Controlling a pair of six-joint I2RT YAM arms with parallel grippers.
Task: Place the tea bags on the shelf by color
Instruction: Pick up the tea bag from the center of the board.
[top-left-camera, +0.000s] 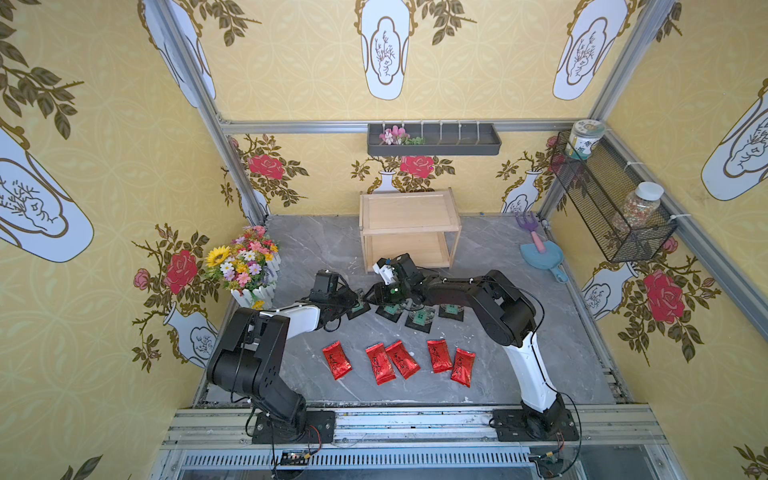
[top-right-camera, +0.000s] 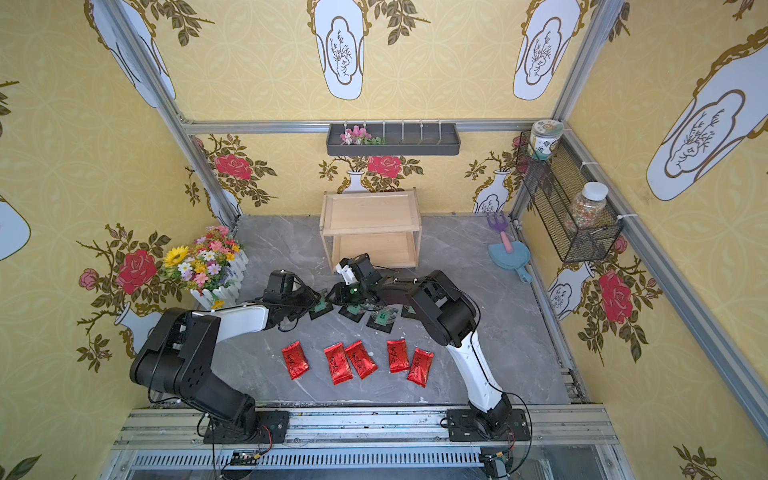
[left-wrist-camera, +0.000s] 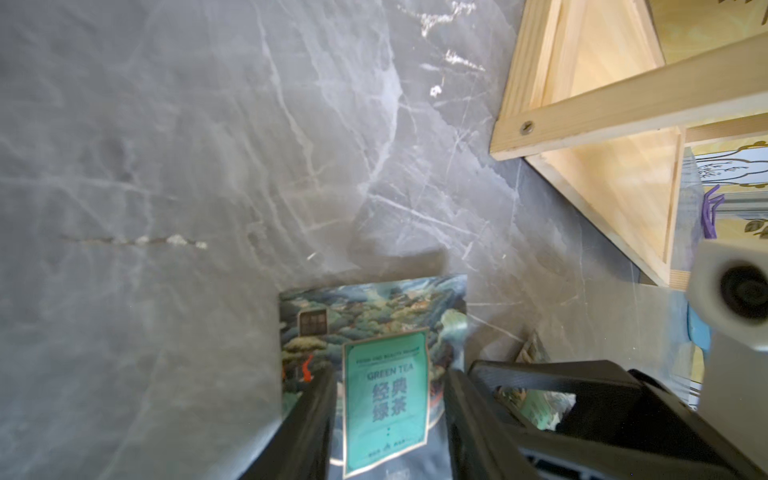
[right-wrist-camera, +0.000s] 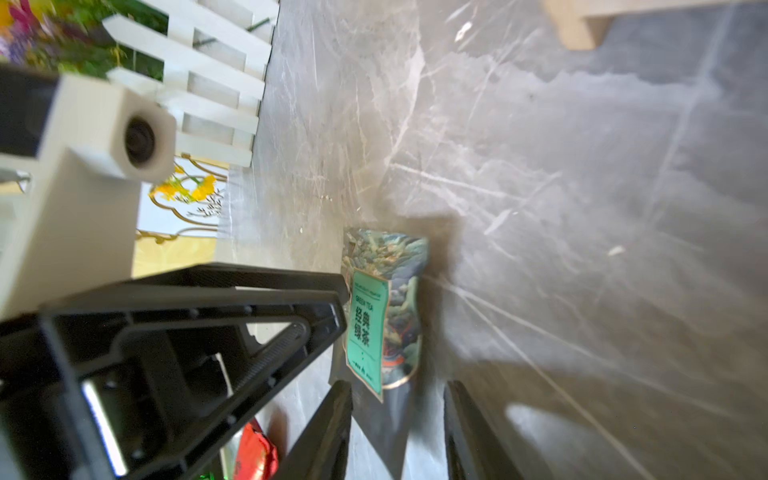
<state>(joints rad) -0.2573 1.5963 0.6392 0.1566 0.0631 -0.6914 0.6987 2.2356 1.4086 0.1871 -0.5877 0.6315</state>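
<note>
Several black tea bags lie in a row mid-table; several red ones (top-left-camera: 399, 359) lie nearer the front. The wooden shelf (top-left-camera: 409, 214) stands behind them, both tiers bare. My left gripper (left-wrist-camera: 388, 374) is down on the leftmost black tea bag (left-wrist-camera: 374, 316), jaws apart, one finger on each side of its green label. My right gripper (right-wrist-camera: 397, 386) reaches for the same black tea bag (right-wrist-camera: 382, 291), jaws apart, with a gap beside the right finger. In a top view the left gripper (top-left-camera: 358, 306) and the right gripper (top-left-camera: 384, 305) nearly touch. I cannot tell whether the tea bag is pinched.
A flower pot with a white fence (top-left-camera: 249, 270) stands at the table's left edge. A blue dustpan with a purple rake (top-left-camera: 540, 255) lies at the back right. A dark wall tray (top-left-camera: 434, 139) and a wire basket (top-left-camera: 611, 208) with jars hang on the walls.
</note>
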